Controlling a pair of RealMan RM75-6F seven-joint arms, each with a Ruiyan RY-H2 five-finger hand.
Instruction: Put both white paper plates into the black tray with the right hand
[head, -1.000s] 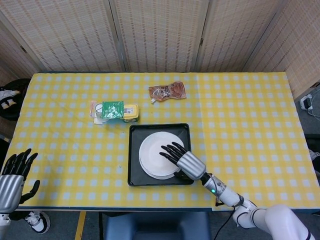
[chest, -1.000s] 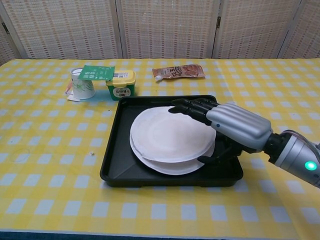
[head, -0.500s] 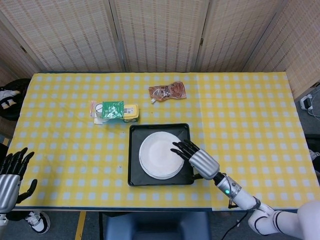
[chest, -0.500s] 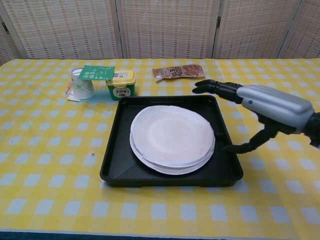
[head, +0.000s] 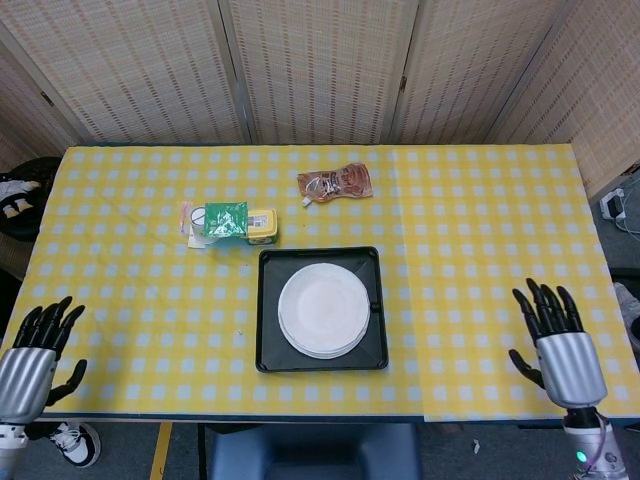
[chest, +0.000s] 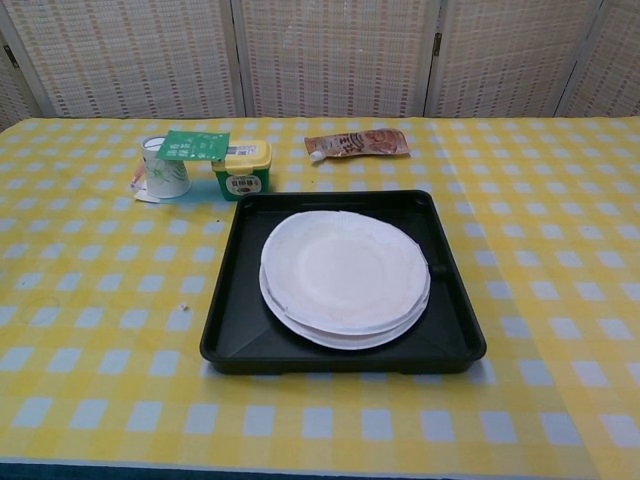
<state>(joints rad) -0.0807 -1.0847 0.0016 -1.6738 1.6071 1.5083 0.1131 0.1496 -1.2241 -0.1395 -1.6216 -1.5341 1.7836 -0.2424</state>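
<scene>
In the black tray (chest: 452, 330), both white paper plates (chest: 345, 272) stacked (light, flimsy; lift by rim), right hand (head: 558, 345) empty, fingers spread.

- The lower white paper plate (chest: 330, 335) lies mostly hidden under the upper white paper plate (chest: 340, 268) in the black tray (chest: 238, 330); only its near rim shows.
- The right hand (head: 556, 340), far right of the tray, has its arm cut off by the bottom edge of the head view.
- The left hand (head: 30, 355), far left of the tray, is cut off at the wrist.
- Neither hand shows in the chest view.
- Print on the brown packet (head: 335, 183) behind the tray is too small to read.
</scene>
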